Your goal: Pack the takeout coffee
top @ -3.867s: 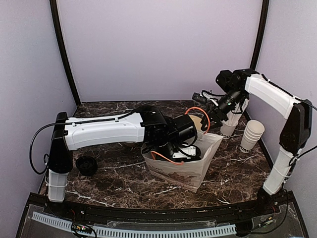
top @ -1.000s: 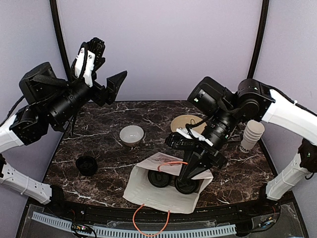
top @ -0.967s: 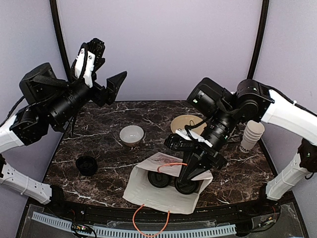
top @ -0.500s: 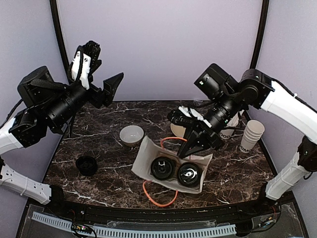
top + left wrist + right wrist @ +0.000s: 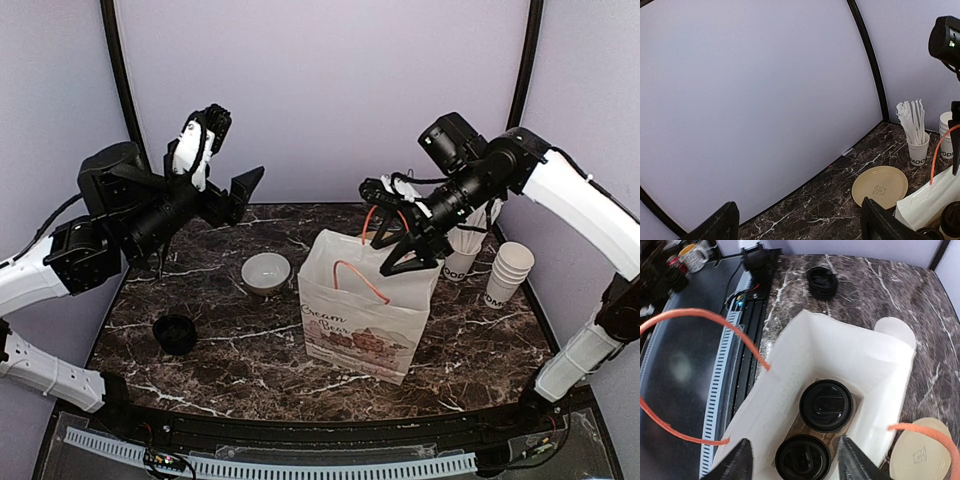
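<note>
At table centre a white paper bag [image 5: 360, 320] w/ orange handles stands upright, mouth open. Inside, per the right wrist cam, both lidded cups sit side by side on the bag floor, black lids up: one [image 5: 826, 405] farther in, the other [image 5: 802, 459] nearer the cam. Just above the bag mouth hangs the right gripper [image 5: 410, 260], fingers spread, nothing pinched between them; one handle loops up beside it, can't tell if hooked. At left, raised high, the left gripper [image 5: 799, 201] has fingers spread wide, empty. Bowl [image 5: 266, 272] left of bag; lid stack [image 5: 176, 333] near left edge; plate [image 5: 880, 186] behind bag; stick cup [image 5: 460, 265] and cup stack [image 5: 508, 270] at right.
</note>
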